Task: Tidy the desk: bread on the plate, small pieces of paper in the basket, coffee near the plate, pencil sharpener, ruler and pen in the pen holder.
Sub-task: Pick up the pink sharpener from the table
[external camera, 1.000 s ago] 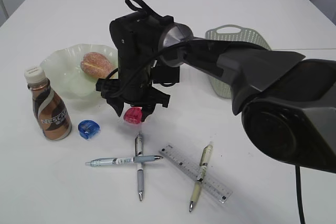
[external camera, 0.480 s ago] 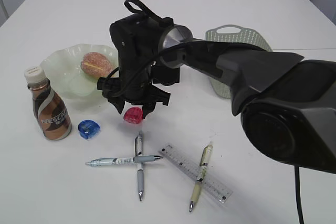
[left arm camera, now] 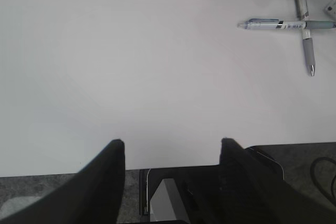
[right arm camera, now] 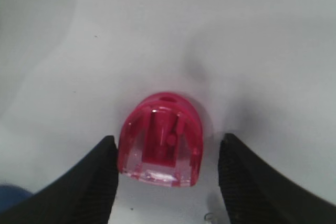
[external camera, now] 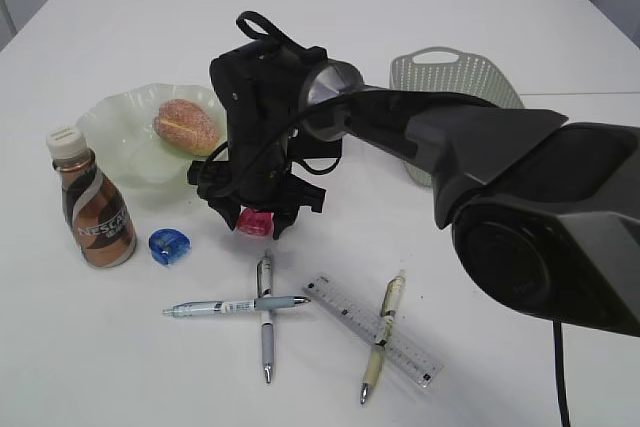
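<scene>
since the earlier frame my right gripper (external camera: 255,225) has come lower over the pink pencil sharpener (right arm camera: 159,139), and now its jaws stand on both sides of it. they are wide, with one finger almost touching the sharpener's left side and a gap on its right, so nothing is held yet. the sharpener sits on the white table (external camera: 120,347) at the centre, flat side toward my wrist, which i think gives two good sides to pinch.

my left gripper (left arm camera: 172,148) waits at the near table edge, jaws wide and empty, probably to stay out of the way.

the bread (external camera: 185,125) lies already on the plate (external camera: 120,132) at 10 o'clock from the pink sharpener, and the coffee (external camera: 92,212) stands just beside the plate at 9 o'clock, so these parts look done. a blue sharpener (external camera: 168,245) rests near the coffee. two crossed pens (external camera: 262,302) lie at 6 o'clock, the ruler (external camera: 345,312) with a third pen (external camera: 383,335) across it at 5 o'clock. the basket (external camera: 455,72) is at 2 o'clock, partly behind my arm. i cannot see the pen holder in any view.
</scene>
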You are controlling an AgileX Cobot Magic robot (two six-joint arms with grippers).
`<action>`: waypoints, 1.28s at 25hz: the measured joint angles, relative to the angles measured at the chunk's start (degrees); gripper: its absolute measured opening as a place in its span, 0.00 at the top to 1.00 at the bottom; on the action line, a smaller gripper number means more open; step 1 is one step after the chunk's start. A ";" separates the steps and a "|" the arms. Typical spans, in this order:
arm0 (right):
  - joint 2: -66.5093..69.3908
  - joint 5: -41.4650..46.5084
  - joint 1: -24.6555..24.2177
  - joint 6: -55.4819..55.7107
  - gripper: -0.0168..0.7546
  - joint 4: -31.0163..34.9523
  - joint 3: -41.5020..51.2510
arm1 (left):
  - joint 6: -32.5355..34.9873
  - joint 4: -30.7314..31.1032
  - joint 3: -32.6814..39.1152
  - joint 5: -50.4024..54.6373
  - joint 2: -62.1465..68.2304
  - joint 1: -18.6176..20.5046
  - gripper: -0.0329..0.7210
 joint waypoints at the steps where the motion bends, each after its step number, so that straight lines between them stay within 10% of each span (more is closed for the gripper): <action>1: 0.13 0.00 0.00 0.00 0.40 0.10 0.00 | 0.00 0.00 0.00 0.00 0.00 0.00 0.39; 32: 0.60 1.65 4.05 -2.79 0.57 -0.94 -0.63 | 0.00 -0.97 0.00 0.04 0.00 0.00 0.39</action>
